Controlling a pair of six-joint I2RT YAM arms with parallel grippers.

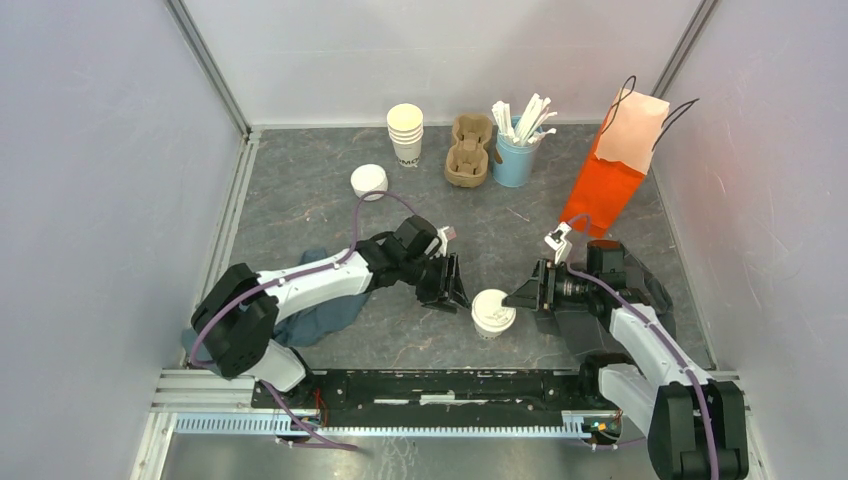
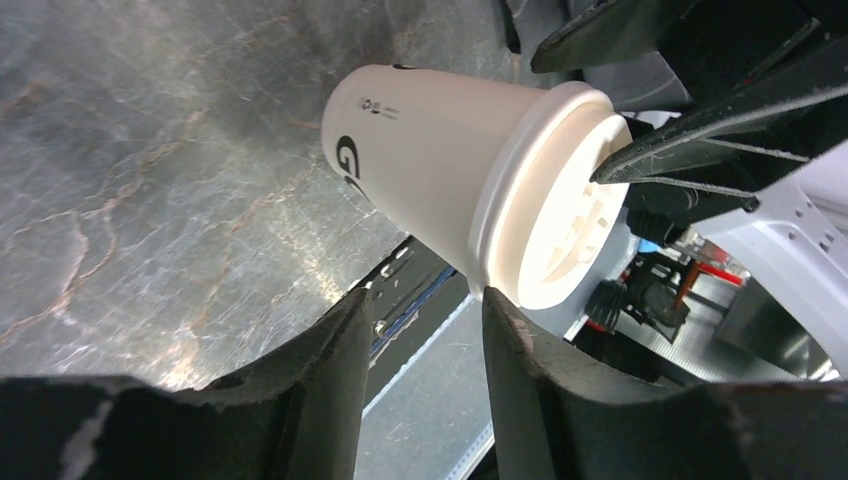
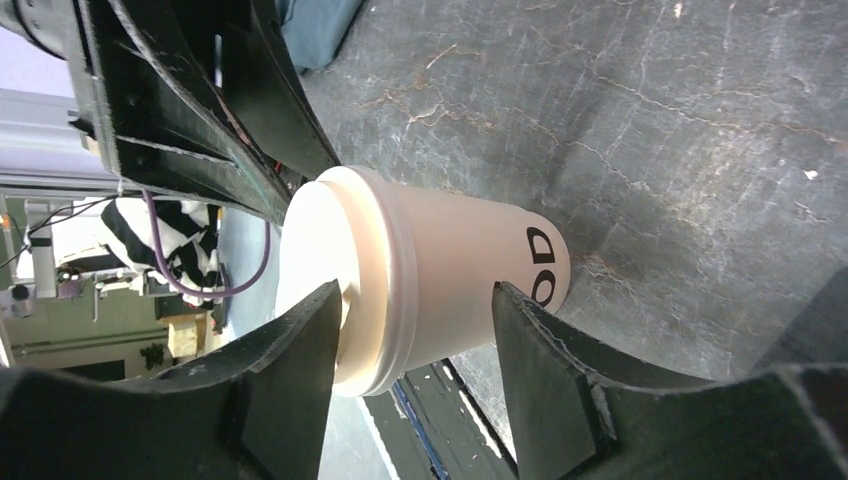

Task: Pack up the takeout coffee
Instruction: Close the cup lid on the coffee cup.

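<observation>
Lidded coffee cup (image 1: pixel 493 312) stands upright at the front of the desk (image 1: pixel 300 200), between both arms. Left pincer (image 1: pixel 460 298) is half open just beside it, holding nothing. Right pincer (image 1: pixel 514 299) gapes around the lid end, gripping nothing as far as I can see.

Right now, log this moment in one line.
cup: lidded, upright on table | left claw: open, empty, beside cup | right claw: open, one finger over lid, contact unclear

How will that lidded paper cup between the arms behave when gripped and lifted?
The lidded cup looks like thin paper, so a hard squeeze may dent it. Its base is narrower than its lid, so a high push could tip it.
</observation>
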